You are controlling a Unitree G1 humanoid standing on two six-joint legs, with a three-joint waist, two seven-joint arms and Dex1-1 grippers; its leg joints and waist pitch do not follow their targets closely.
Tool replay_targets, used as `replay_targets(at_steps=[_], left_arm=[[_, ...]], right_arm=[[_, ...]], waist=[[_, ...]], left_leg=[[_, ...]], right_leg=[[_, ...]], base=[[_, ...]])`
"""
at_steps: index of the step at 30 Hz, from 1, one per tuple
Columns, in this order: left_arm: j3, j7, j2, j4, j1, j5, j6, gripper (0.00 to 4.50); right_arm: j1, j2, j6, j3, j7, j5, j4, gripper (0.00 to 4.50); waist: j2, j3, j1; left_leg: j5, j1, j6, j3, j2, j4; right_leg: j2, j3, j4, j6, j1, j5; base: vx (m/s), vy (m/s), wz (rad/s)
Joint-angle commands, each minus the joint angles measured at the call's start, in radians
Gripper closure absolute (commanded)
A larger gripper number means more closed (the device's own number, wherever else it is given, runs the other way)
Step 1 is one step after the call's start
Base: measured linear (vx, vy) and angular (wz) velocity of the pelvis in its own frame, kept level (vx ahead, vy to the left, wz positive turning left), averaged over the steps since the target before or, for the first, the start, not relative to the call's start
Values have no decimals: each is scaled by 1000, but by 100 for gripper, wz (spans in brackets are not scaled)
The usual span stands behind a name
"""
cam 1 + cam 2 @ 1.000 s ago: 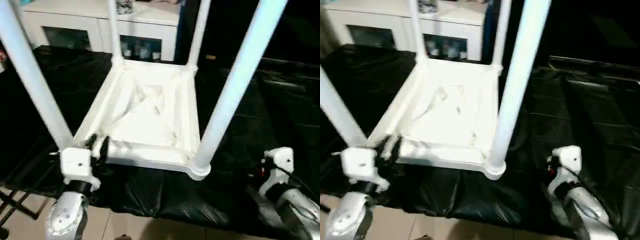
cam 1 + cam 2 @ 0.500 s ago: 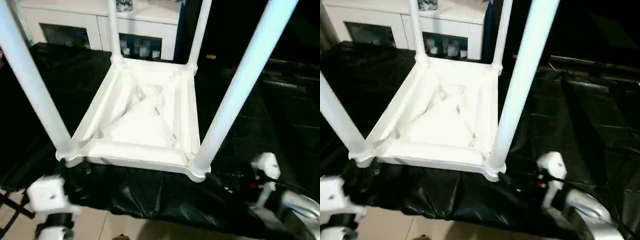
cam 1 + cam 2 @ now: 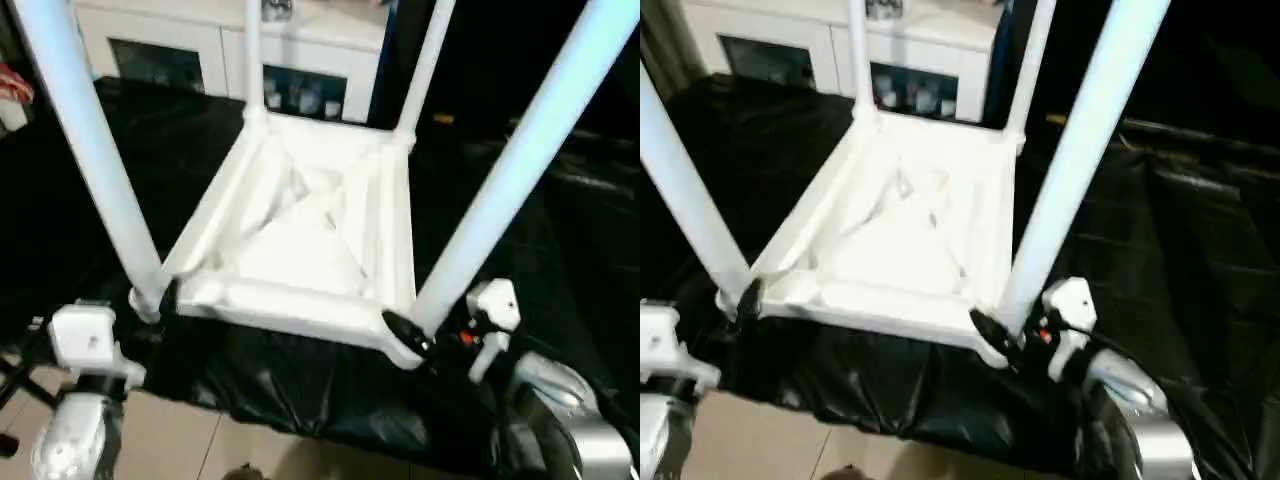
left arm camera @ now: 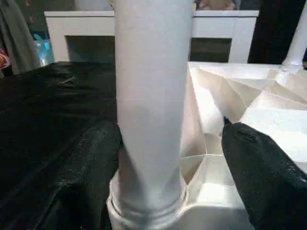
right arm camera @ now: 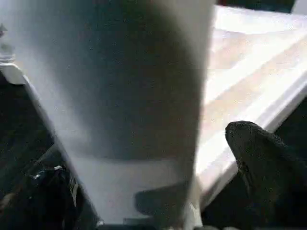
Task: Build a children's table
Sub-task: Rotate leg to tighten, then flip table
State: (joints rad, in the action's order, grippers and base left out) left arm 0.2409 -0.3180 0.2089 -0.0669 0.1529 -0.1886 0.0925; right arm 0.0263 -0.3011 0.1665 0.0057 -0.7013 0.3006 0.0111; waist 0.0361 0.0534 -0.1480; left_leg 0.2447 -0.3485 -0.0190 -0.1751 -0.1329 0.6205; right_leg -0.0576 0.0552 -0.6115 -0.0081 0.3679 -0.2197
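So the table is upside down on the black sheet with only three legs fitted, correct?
Not quite: all four legs are fitted. The left eye view shows the table upside down on the black sheet with two near legs and two far legs standing in its corners.

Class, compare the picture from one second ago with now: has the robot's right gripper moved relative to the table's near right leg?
Yes. The right gripper has moved inward toward the near right leg and now sits at its base by the corner socket; earlier it stood well off to that leg's right.
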Motion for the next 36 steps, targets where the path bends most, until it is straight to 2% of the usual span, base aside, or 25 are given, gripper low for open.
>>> replay_targets(at_steps=[1,2,3,4,5,6,8,9,10,13,15,16,18,19,20,21,22,24,26,29,30,31,32,34,36], left_arm=[[-26,-37,24,63,-64,-14,-77,53],[-27,-37,27,70,-72,-14,-85,53],[-31,-17,32,116,-134,-1,-96,53],[-30,-4,30,122,-144,6,-98,53],[-30,18,25,129,-154,15,-101,53],[-30,25,23,131,-157,18,-104,53],[-30,29,23,135,-160,20,-105,53],[-42,31,-7,114,-162,-3,-118,53],[-42,31,-7,114,-162,-3,-118,53],[-59,33,-33,90,-163,-14,-125,88],[-76,51,-53,57,-139,-10,-149,99],[-89,64,-67,33,-118,-7,-163,113],[-92,83,-74,22,-105,4,-167,130],[-96,99,-83,2,-83,13,-167,133],[-96,99,-83,2,-83,13,-167,133],[-97,115,-94,-16,-67,22,-172,155],[-96,121,-101,-25,-59,20,-180,167],[-95,125,-107,-33,-54,18,-183,172],[-92,133,-111,-41,-50,15,-191,188],[-90,136,-112,-57,-49,7,-206,210],[-91,134,-111,-65,-53,-3,-217,214],[-91,134,-111,-67,-54,-6,-220,218],[-91,134,-111,-67,-54,-6,-220,218],[-95,133,-112,-74,-61,-15,-233,226],[-98,131,-114,-78,-63,-19,-240,226]], right_arm=[[-14,-1,-24,-28,27,-14,-25,0],[-15,-1,-26,-30,30,-13,-27,0],[-10,-13,-28,-63,41,1,-26,0],[-9,-17,-31,-71,44,2,-29,0],[-8,-22,-37,-82,49,1,-35,0],[-7,-24,-39,-85,50,0,-37,0],[-8,-24,-41,-88,51,-1,-40,0],[-11,-30,-45,-121,70,5,-53,0],[-11,-30,-45,-121,70,5,-53,0],[-13,-40,-45,-149,83,17,-59,0],[3,-65,-44,-140,53,19,-39,0],[19,-84,-38,-132,21,23,-18,0],[30,-95,-28,-125,3,26,-2,0],[50,-113,-4,-116,-26,40,28,0],[50,-113,-4,-116,-26,40,28,0],[68,-130,14,-111,-52,49,54,0],[78,-141,22,-108,-66,53,68,0],[92,-155,32,-108,-81,58,85,0],[120,-181,52,-114,-99,73,118,0],[155,-213,88,-125,-124,111,169,0],[180,-236,128,-125,-158,158,216,0],[185,-241,138,-124,-166,168,226,0],[185,-241,138,-124,-166,168,226,0],[213,-270,199,-102,-215,223,293,0],[231,-292,231,-80,-242,241,330,0]], waist=[[-23,-42,3],[-23,-41,3],[-23,-39,3],[-27,-40,1],[-27,-42,0],[-26,-43,2],[-25,-45,5],[-19,-46,9],[-22,-46,7],[-19,-44,6],[-17,-44,7],[-10,-42,8],[-11,-41,7],[-1,-40,8],[-4,-39,6],[0,-39,5],[-1,-38,5],[-2,-35,3],[2,-32,5],[5,-32,2],[6,-33,4],[9,-34,1],[9,-34,1],[9,-33,1],[17,-31,1]], left_leg=[[154,18,-10,49,-105,-101],[184,19,-15,49,-104,-104],[199,13,-17,51,-108,-107],[205,15,-20,53,-109,-107],[209,17,-22,53,-111,-106],[193,11,-19,55,-113,-107],[167,6,-5,54,-112,-104],[152,4,6,52,-111,-101],[147,5,10,52,-111,-101],[148,6,24,50,-112,-100],[154,4,30,51,-115,-100],[152,3,38,50,-115,-100],[154,1,47,49,-113,-99],[159,1,54,49,-113,-99],[160,-1,59,52,-114,-100],[151,-3,67,52,-116,-99],[156,-1,70,52,-116,-100],[183,5,60,52,-117,-102],[209,4,49,54,-117,-106],[203,4,46,56,-116,-106],[197,2,49,56,-116,-105],[176,2,66,55,-114,-101],[176,2,66,55,-114,-101],[171,1,72,56,-114,-101],[172,0,76,57,-114,-102]], right_leg=[[-107,-63,58,-199,-18,30],[-110,-65,59,-205,-20,-9],[-114,-67,61,-208,-25,-33],[-114,-66,61,-207,-25,-45],[-116,-67,61,-209,-24,-46],[-118,-66,58,-214,-31,-28],[-119,-66,55,-217,-33,-2],[-120,-66,55,-220,-36,2],[-122,-66,56,-225,-35,-2],[-119,-66,61,-231,-31,-42],[-120,-65,60,-227,-35,-53],[-120,-66,64,-225,-35,-61],[-120,-66,67,-218,-33,-85],[-119,-67,71,-209,-34,-107],[-121,-67,70,-205,-36,-117],[-122,-67,70,-198,-37,-128],[-121,-67,74,-193,-32,-148],[-119,-67,81,-186,-27,-185],[-117,-67,84,-176,-26,-211],[-118,-69,85,-161,-28,-203],[-118,-68,83,-161,-29,-194],[-119,-69,82,-157,-30,-175],[-119,-69,82,-157,-30,-175],[-119,-67,84,-159,-29,-193],[-115,-66,84,-154,-30,-207]], base=[[0,0,0],[0,0,0],[0,0,0],[0,0,0],[0,0,0],[0,0,0],[0,0,0],[0,0,0],[0,0,0],[0,0,0],[0,0,0],[0,0,0],[0,0,0],[0,0,0],[0,0,0],[0,0,0],[0,0,0],[0,0,0],[0,0,0],[0,0,0],[0,0,0],[0,0,0],[0,0,0],[0,0,0],[0,0,0]])
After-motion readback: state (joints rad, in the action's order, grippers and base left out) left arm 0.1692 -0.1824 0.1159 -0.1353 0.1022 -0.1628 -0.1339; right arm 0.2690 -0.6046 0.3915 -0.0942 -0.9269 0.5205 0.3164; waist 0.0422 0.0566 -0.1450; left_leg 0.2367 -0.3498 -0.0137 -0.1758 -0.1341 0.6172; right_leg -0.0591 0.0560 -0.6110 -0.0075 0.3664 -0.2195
